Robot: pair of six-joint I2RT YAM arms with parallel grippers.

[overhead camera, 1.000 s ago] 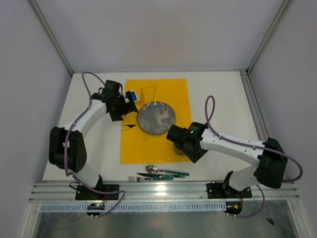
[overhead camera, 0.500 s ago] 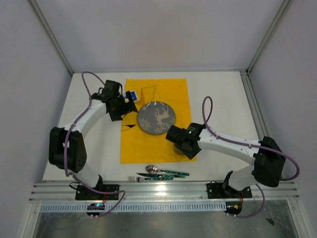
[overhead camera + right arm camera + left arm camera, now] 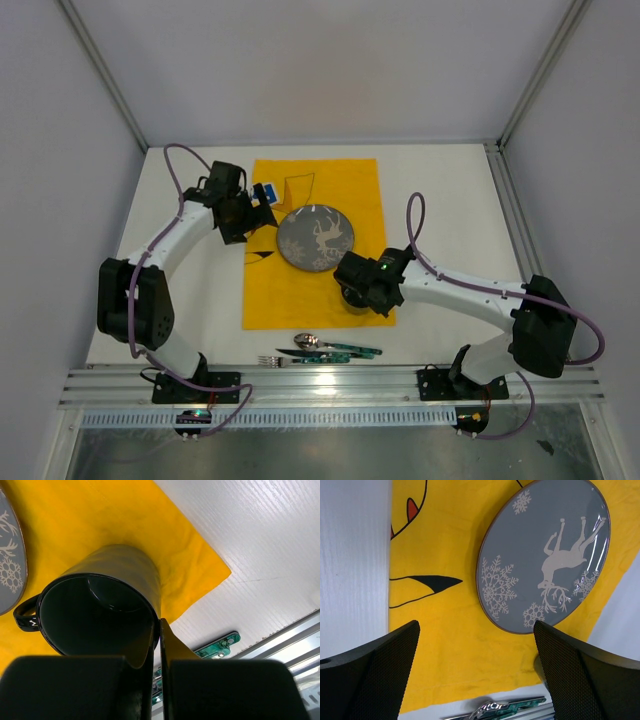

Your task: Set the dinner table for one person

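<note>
On the white dinner table (image 3: 450,210) lies a yellow cartoon-printed cloth (image 3: 310,290), and a grey reindeer plate (image 3: 316,238) rests on it. At the cloth's near right corner stands a black mug (image 3: 100,605). My right gripper (image 3: 156,640) is shut on the mug's wall, one finger inside the rim and one outside. From above, that gripper (image 3: 357,288) hides most of the mug. My left gripper (image 3: 477,675) hangs open over the cloth to the left of the plate (image 3: 545,555), with nothing between its fingers (image 3: 370,675).
Green-handled cutlery (image 3: 325,348), including a spoon and a fork, lies on the table just in front of the cloth, close to the metal rail (image 3: 330,385) at the near edge. Grey walls enclose the table at the sides and back.
My right gripper has closed on the mug's wall after shifting slightly left and further onto the cloth. The left arm has not moved.
</note>
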